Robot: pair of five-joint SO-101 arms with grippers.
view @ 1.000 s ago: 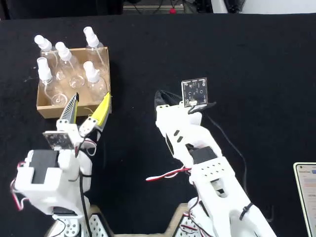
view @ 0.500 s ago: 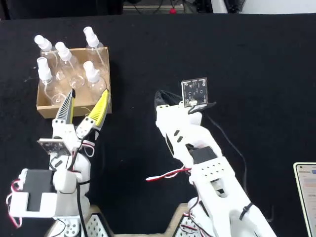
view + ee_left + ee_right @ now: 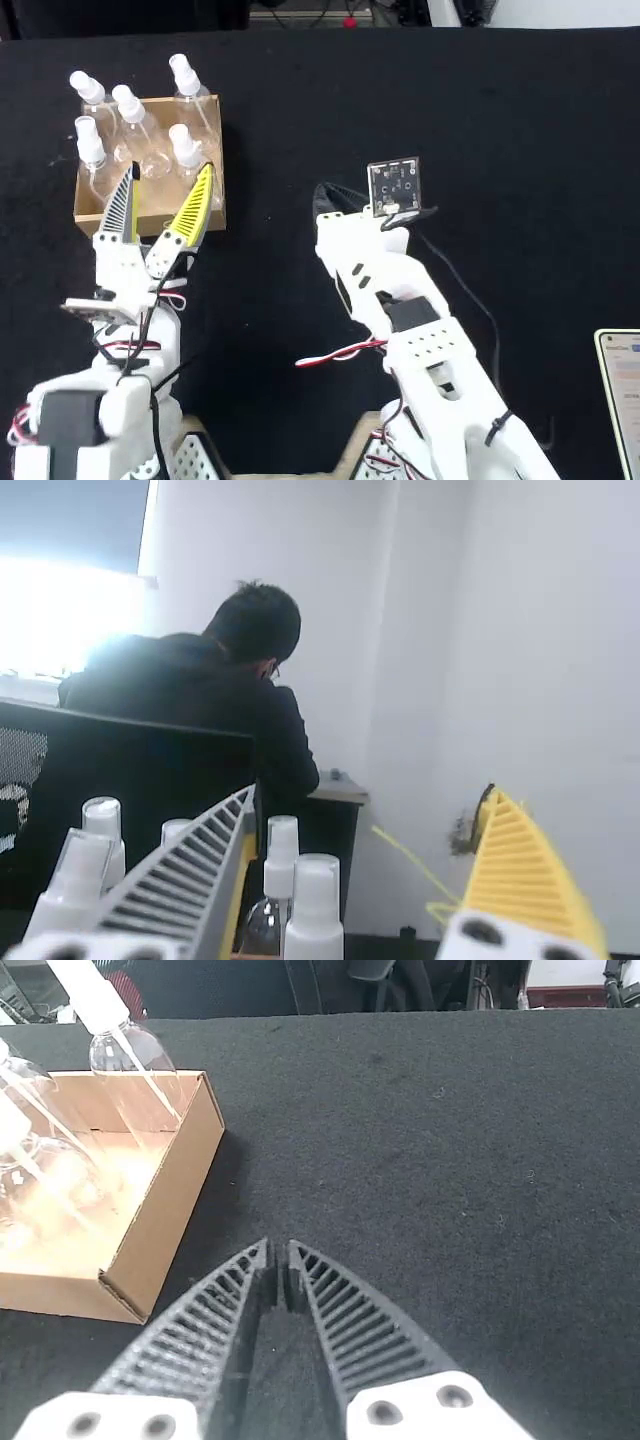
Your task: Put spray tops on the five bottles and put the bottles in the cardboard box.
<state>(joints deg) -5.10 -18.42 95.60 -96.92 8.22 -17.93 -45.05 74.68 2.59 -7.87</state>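
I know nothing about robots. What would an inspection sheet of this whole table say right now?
Surface: black cloth table, flat.
Job's things: five bottles, each with a white spray top, standing upright inside the cardboard box.
Clutter: a device with a lit screen at the table's edge beside the right arm.
Grippers: left gripper open and holding nothing, over the box's near wall; right gripper shut and holding nothing, above bare cloth beside the box.
Cables: red and white wires and a black cable at the right arm, loose on the cloth.
Surroundings: white wall beyond the table.
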